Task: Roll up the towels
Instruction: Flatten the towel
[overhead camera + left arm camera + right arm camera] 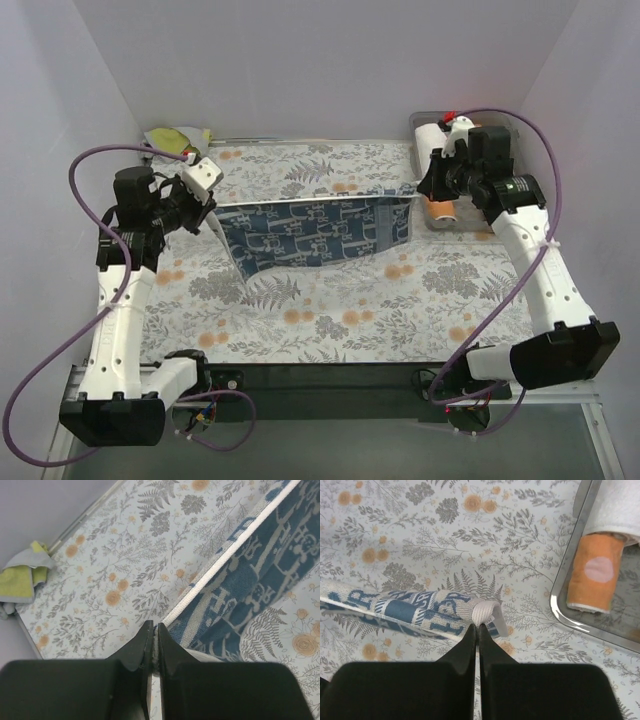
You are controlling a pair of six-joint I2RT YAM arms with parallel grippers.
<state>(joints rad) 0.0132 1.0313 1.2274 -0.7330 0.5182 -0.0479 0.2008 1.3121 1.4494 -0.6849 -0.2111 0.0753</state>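
Blue towel (pixel 315 235) hangs taut, corners buried in the clenched left claw (pixel 152 628) and right claw (pixel 476 628).

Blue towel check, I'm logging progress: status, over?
Left gripper shut on blue towel edge. Right gripper shut on opposite corner. Towel lifted, unrolled. Tray close beside right gripper.
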